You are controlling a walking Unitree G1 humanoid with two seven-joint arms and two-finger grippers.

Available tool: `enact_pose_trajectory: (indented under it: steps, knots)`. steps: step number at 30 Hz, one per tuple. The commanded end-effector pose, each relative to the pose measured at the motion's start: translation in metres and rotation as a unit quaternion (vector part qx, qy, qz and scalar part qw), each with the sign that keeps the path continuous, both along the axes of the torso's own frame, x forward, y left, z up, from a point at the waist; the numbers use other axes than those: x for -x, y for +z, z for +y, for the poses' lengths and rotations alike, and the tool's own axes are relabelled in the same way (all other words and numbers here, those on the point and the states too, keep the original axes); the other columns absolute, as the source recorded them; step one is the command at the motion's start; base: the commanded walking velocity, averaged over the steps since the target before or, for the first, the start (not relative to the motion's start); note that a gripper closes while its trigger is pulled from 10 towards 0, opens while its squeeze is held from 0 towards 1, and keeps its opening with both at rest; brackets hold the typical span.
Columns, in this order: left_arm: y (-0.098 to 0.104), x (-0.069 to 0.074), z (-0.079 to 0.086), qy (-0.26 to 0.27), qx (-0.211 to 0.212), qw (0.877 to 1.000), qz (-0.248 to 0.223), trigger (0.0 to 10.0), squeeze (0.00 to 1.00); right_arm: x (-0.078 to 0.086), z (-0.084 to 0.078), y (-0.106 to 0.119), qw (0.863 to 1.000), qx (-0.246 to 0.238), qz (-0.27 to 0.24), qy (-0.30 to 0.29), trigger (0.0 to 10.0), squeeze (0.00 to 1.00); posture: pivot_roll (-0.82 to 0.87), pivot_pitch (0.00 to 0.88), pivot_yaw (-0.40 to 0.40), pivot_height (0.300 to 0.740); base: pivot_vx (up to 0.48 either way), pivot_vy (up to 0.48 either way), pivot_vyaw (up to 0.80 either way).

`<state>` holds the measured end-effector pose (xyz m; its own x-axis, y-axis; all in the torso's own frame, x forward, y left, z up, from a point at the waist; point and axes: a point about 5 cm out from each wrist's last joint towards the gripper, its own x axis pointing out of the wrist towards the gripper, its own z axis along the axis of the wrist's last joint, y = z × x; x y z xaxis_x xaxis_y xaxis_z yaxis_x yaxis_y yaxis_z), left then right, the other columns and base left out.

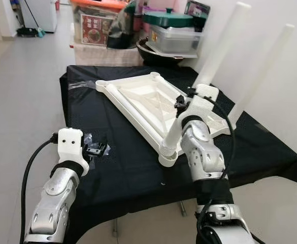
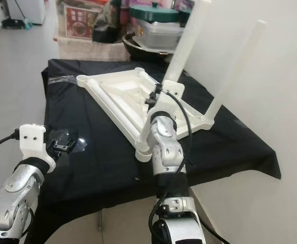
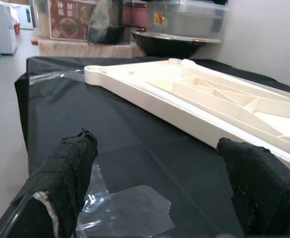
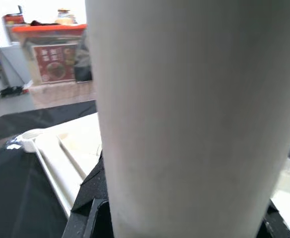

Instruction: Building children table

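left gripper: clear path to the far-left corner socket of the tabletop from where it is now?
Probably yes. The left gripper hovers open over the black cloth, and only bare cloth and some clear film lie between it and the far-left corner socket of the upturned tabletop. It may need a long stretch.

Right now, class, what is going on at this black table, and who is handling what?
A humanoid robot is assembling a small white children's table. The tabletop lies upside down on the black-covered table. The right gripper is clamped on a white leg standing at the near corner, with the leg close between its jaws in the right wrist view. A second leg stands at the corner by the wall. The left gripper hovers open above the cloth, beside the tabletop, holding nothing.
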<state>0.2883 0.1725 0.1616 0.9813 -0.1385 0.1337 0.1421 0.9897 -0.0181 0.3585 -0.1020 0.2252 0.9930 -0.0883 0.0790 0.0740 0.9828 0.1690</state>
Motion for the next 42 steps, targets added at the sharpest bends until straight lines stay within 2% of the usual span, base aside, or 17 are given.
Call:
enact_pose_trajectory:
  steps: [1,4,6,9,12,13,16,17,20,23,25,28,35,37,39,42]
  knots:
    - [-0.003,0.001,-0.002,0.001,0.003,1.0,0.002,10.0,0.0,0.004,-0.003,-0.016,1.0,0.009,0.03,0.0,0.0,0.0,0.13,0.0,-0.155,0.74,0.0,0.0,0.0]
    - [-0.004,0.001,-0.002,0.001,0.006,1.0,0.002,10.0,0.0,0.006,-0.006,-0.008,1.0,0.015,0.006,0.016,0.0,0.0,0.13,0.0,-0.155,0.74,0.0,0.0,0.0]
    - [-0.004,0.0,-0.002,-0.004,0.007,1.0,0.004,10.0,0.0,-0.001,-0.01,0.0,0.997,0.028,-0.006,0.075,0.0,0.0,0.12,0.0,-0.143,0.74,0.0,0.0,0.0]
    - [-0.005,-0.001,-0.002,-0.006,0.008,1.0,0.004,10.0,0.0,-0.003,-0.011,0.003,0.994,0.031,-0.01,0.103,0.0,0.0,0.12,0.0,-0.142,0.74,0.0,0.0,0.0]
    - [-0.005,-0.002,-0.002,-0.008,0.013,1.0,0.005,10.0,0.0,-0.006,-0.022,0.001,0.982,0.049,0.0,0.184,0.0,0.0,0.12,0.0,-0.148,0.74,0.0,0.0,0.0]
    - [-0.005,-0.002,-0.002,-0.008,0.013,1.0,0.005,10.0,0.0,-0.006,-0.022,0.001,0.982,0.049,0.0,0.184,0.0,0.0,0.12,0.0,-0.148,0.74,0.0,0.0,0.0]
    - [-0.005,-0.002,-0.003,-0.007,0.014,1.0,0.004,10.0,0.0,-0.002,-0.029,-0.006,0.96,0.06,0.004,0.274,0.0,0.0,0.12,0.0,-0.153,0.74,0.0,0.0,0.0]
    - [-0.005,-0.002,-0.003,-0.007,0.014,1.0,0.004,10.0,0.0,-0.002,-0.029,-0.006,0.96,0.06,0.004,0.274,0.0,0.0,0.12,0.0,-0.153,0.74,0.0,0.0,0.0]
    - [-0.005,-0.002,-0.003,-0.006,0.014,1.0,0.003,10.0,0.0,-0.002,-0.038,-0.011,0.947,0.083,0.008,0.311,0.0,0.0,0.12,0.0,-0.153,0.74,0.0,0.0,0.0]
    - [-0.005,-0.003,-0.002,-0.007,0.015,1.0,0.003,10.0,0.0,-0.001,-0.044,-0.008,0.926,0.08,-0.005,0.369,0.0,0.0,0.12,0.0,-0.153,0.74,0.0,0.0,0.0]
    - [-0.006,-0.002,-0.002,-0.007,0.015,1.0,0.003,10.0,0.0,-0.001,-0.046,-0.008,0.921,0.08,-0.007,0.381,0.0,0.0,0.12,0.0,-0.153,0.74,0.0,0.0,0.0]
    - [-0.006,-0.002,-0.002,-0.007,0.016,1.0,0.002,10.0,0.0,-0.002,-0.052,-0.014,0.911,0.11,-0.013,0.398,0.0,0.0,0.13,0.0,-0.155,0.74,0.0,0.0,0.0]
    - [-0.006,-0.002,-0.002,-0.006,0.016,1.0,0.002,10.0,0.0,-0.013,-0.063,-0.023,0.923,0.1,0.013,0.372,0.0,0.0,0.13,0.0,-0.158,0.74,0.0,0.0,0.0]
    - [-0.006,-0.001,-0.001,-0.005,0.016,1.0,0.002,10.0,0.0,-0.021,-0.07,-0.024,0.936,0.056,0.028,0.345,0.0,0.0,0.14,0.0,-0.163,0.74,0.0,0.0,0.0]
    - [-0.005,-0.001,-0.001,-0.004,0.016,1.0,0.001,10.0,0.0,-0.026,-0.077,-0.027,0.947,0.034,0.04,0.317,0.0,0.0,0.14,0.0,-0.163,0.74,0.0,0.0,0.0]
    - [-0.005,-0.001,-0.001,-0.003,0.015,1.0,0.001,10.0,0.0,-0.027,-0.084,-0.031,0.952,0.02,0.045,0.303,0.0,0.0,0.15,0.0,-0.164,0.74,0.0,0.0,0.0]
